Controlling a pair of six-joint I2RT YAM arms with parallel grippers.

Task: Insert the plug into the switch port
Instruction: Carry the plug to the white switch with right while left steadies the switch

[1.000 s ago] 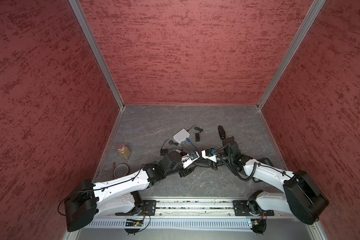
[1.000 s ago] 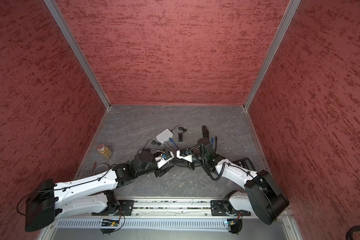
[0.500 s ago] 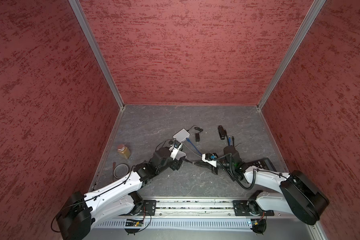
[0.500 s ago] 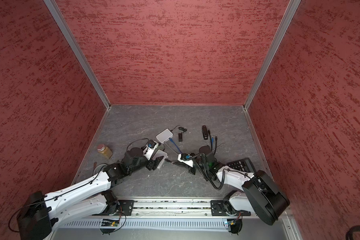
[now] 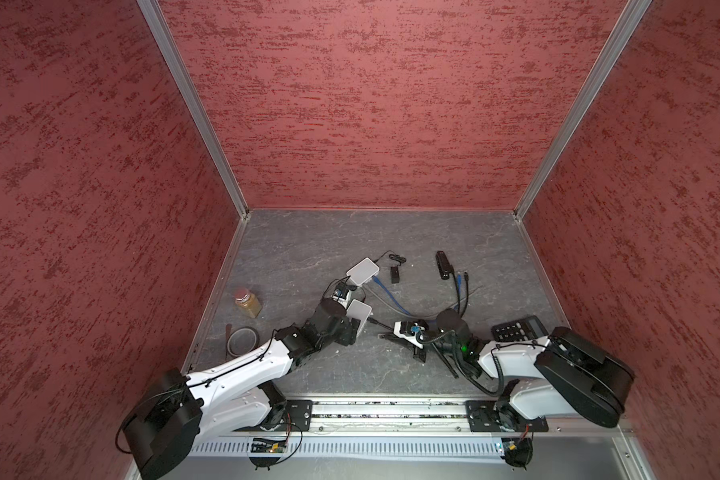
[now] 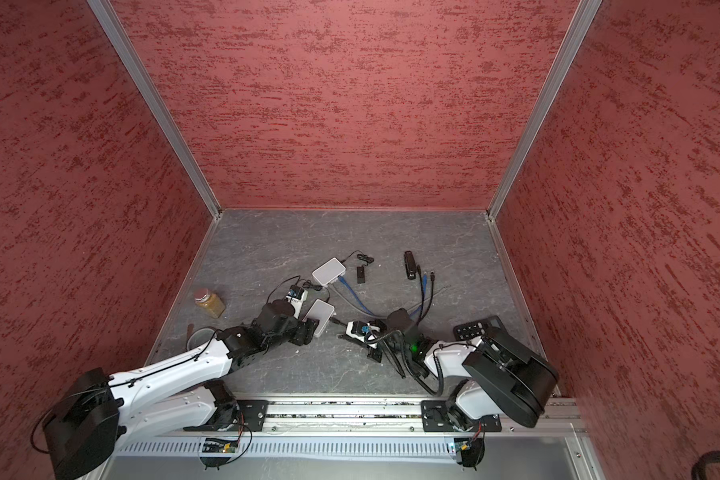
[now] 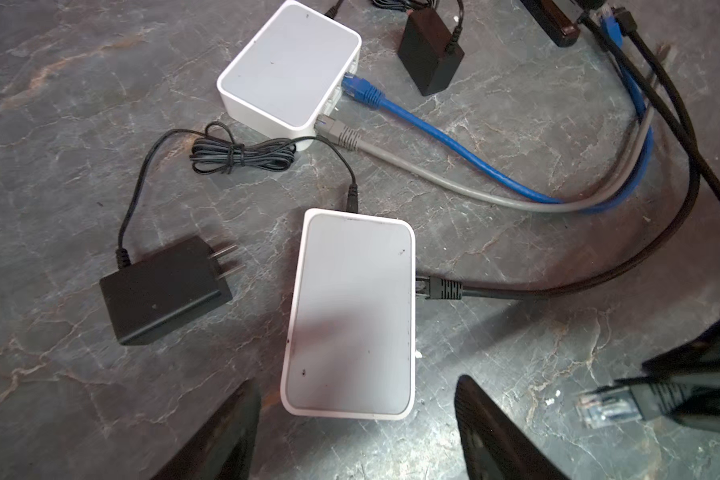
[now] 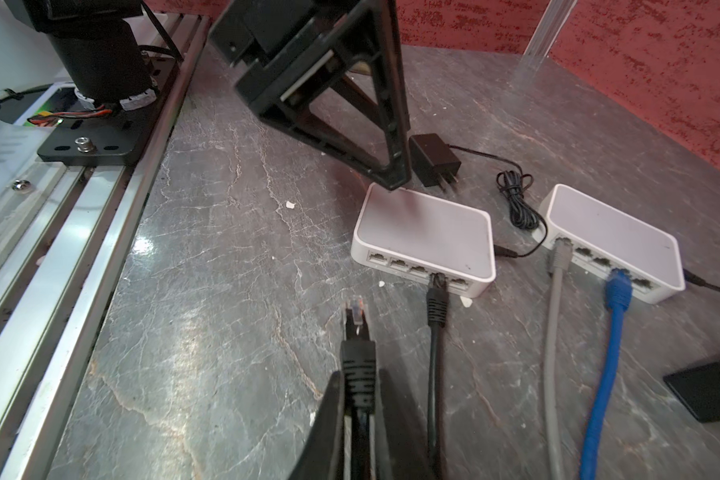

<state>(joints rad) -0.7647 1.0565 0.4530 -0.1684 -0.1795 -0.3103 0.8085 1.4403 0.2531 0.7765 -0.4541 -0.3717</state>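
The near white switch (image 7: 352, 316) lies flat on the grey floor, also seen in a top view (image 5: 358, 313). Its row of ports (image 8: 416, 268) faces my right gripper, and a black cable (image 8: 436, 307) sits in one port. My left gripper (image 7: 356, 386) is open, with its fingers on either side of the switch's end. One fingertip (image 8: 395, 176) hangs just over a top corner. My right gripper (image 8: 360, 374) is shut on the black cable just behind its clear plug (image 8: 355, 311). The plug points at the ports from a short way off.
A second white switch (image 7: 292, 70) holds a blue cable (image 7: 433, 133) and a grey cable (image 7: 412, 166). A black power adapter (image 7: 163, 291) lies beside the near switch. Further out are a jar (image 5: 248, 302), a tape roll (image 5: 242, 341), a calculator (image 5: 520, 330) and the front rail (image 5: 391, 409).
My left gripper has swung left, away from the right gripper, and now straddles the near switch. The right gripper has come down with the plug still in it.
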